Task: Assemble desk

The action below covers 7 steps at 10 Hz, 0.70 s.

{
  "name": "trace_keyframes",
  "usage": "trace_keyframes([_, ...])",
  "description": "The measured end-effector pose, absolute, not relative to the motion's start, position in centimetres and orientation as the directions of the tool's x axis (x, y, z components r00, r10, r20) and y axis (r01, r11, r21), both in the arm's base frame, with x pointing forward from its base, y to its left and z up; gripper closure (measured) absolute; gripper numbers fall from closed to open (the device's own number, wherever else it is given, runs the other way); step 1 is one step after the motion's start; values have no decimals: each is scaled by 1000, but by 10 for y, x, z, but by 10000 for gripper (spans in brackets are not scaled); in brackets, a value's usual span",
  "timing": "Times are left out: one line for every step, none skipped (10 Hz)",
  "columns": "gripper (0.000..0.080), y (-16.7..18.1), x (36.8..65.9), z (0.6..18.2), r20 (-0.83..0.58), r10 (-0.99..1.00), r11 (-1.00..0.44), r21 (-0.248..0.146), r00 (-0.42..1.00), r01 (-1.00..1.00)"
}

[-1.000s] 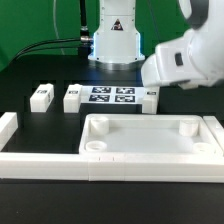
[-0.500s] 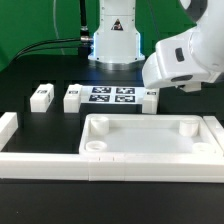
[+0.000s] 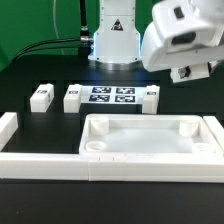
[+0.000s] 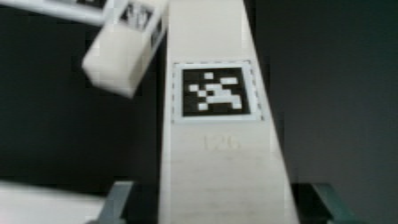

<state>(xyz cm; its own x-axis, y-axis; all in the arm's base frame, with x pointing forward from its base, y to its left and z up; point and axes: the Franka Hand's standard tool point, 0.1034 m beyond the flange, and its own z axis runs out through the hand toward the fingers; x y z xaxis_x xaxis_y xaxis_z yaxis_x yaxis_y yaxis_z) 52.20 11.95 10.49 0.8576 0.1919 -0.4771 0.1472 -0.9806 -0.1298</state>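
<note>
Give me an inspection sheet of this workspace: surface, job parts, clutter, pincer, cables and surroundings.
Surface: black table, nothing spilled on it.
Job's things: desk top lying flat, rim up; three loose legs behind it; a fourth, the held leg, off the table.
Clutter: marker board among the loose legs; white border rails along the front.
Grippers: pincer raised at the exterior view's right, shut on the held leg.
Cables: black cable behind the table, away from the parts.
Surroundings: green backdrop; robot base.

The arm's white wrist [image 3: 180, 35] is held high near the table's [image 3: 30, 70] far edge, at the exterior view's right. The gripper [image 3: 190, 72] is pointed downward, fingers [image 4: 118, 200] clamped on a leg [image 4: 214, 120].
</note>
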Motion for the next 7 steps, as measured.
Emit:
trace_keyframes([511,119,519,104,-419,186,-981,-123,888,148])
trace_keyframes([511,119,523,103,-348,181,-982,-116,920,149])
trace_keyframes([511,117,525,106,-289,163,-984,-114,943,135])
trace_keyframes([511,113,530,117,-277,116,-988,-128,954,83])
trace_keyframes([511,109,539,132,-265,91,-990,-131,960,58])
trace_keyframes([511,108,555,146,-189,91,-989,-131,978,67])
trace_keyframes([511,108,563,153,-111,89,-989,-127,990,75])
